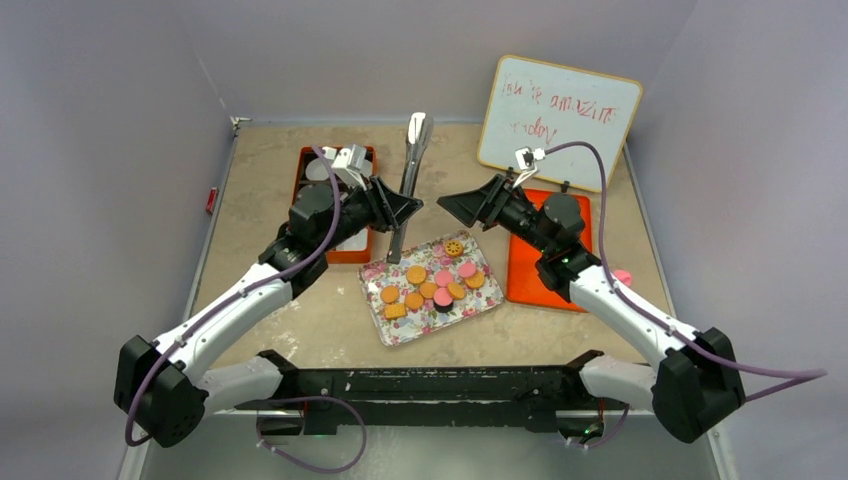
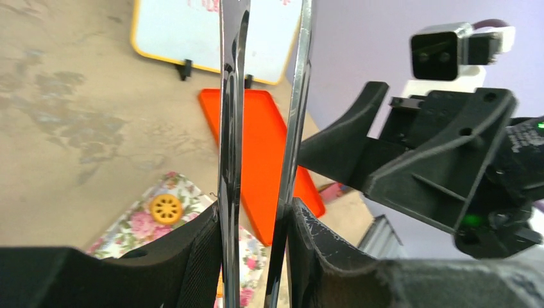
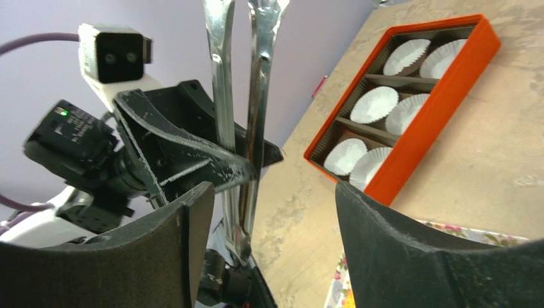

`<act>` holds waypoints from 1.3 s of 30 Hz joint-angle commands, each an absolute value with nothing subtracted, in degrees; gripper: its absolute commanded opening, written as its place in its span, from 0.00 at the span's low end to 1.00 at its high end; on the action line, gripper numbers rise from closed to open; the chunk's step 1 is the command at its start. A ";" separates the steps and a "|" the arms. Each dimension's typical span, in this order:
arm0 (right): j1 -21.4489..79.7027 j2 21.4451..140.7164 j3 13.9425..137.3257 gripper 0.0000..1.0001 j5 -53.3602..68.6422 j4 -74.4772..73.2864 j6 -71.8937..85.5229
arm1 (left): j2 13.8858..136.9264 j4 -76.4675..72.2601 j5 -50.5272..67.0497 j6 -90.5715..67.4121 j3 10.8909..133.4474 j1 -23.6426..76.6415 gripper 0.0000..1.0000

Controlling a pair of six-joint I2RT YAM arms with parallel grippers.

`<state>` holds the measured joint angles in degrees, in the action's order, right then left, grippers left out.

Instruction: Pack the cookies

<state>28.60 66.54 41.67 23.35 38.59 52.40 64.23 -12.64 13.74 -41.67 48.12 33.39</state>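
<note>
Several cookies [image 1: 430,285], orange-tan and pink, lie on a floral tray [image 1: 400,331] at the table's middle; a yellow patterned one [image 1: 454,247] sits at its far edge and shows in the left wrist view [image 2: 166,208]. My left gripper [image 1: 412,207] is shut on metal tongs [image 1: 411,170], squeezing both arms [image 2: 229,128] between its fingers [image 2: 192,256], above the tray's far left. My right gripper [image 1: 445,207] is open and empty, facing the left one closely; its fingers [image 3: 378,244] frame the tongs [image 3: 237,96].
An orange box [image 1: 365,242] with white paper cups [image 3: 375,104] stands at the left behind the left arm. An orange lid [image 1: 535,270] lies to the right of the tray. A whiteboard [image 1: 558,120] leans at the back right. A small pink object [image 1: 622,275] lies at the right edge.
</note>
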 commanded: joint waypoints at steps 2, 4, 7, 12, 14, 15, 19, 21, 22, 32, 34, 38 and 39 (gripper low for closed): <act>28.65 62.36 41.24 0.76 18.91 30.84 45.58 | 61.39 -1.40 5.89 -31.92 53.69 33.12 0.34; 28.65 60.81 41.01 0.79 17.52 27.94 43.91 | 60.76 2.43 3.88 -29.90 54.70 33.08 0.34; 28.70 58.01 40.96 0.84 14.61 23.01 41.00 | 60.21 7.79 0.48 -26.92 56.63 33.12 0.34; 28.66 53.58 40.75 0.91 8.87 15.48 35.91 | 60.34 15.87 -4.12 -22.71 60.05 33.13 0.35; 28.68 52.30 40.64 0.93 6.67 13.12 34.02 | 60.48 17.84 -4.91 -21.56 60.88 33.13 0.35; 28.66 51.68 40.57 0.93 5.62 12.04 33.32 | 60.55 18.74 -5.07 -21.05 61.23 33.06 0.36; 28.66 50.64 40.49 0.94 2.86 7.96 31.43 | 61.05 21.63 -5.27 -19.97 62.19 33.12 0.37; 28.65 50.41 40.47 0.94 1.90 6.46 31.05 | 61.31 22.87 -5.40 -19.95 62.46 33.13 0.37; 28.67 50.29 40.41 0.94 1.56 5.89 30.78 | 61.41 23.48 -5.37 -19.95 62.60 33.10 0.37; 28.65 48.46 40.26 0.95 -3.13 2.86 27.29 | 62.89 31.71 -6.51 -16.47 65.38 33.12 0.45; 28.65 47.98 40.30 0.95 -4.48 2.18 26.51 | 63.45 33.61 -6.45 -15.51 66.00 33.13 0.47; 28.70 46.61 39.89 0.95 -7.40 0.62 24.91 | 64.42 36.87 -4.35 -13.87 66.82 33.09 0.49; 28.66 46.15 39.64 0.95 -8.12 0.35 24.65 | 64.69 37.51 -3.51 -13.62 66.92 33.11 0.49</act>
<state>28.60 48.25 40.42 -3.53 1.78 27.42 63.99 34.22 -5.43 -16.53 63.92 33.39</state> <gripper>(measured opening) 0.950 0.492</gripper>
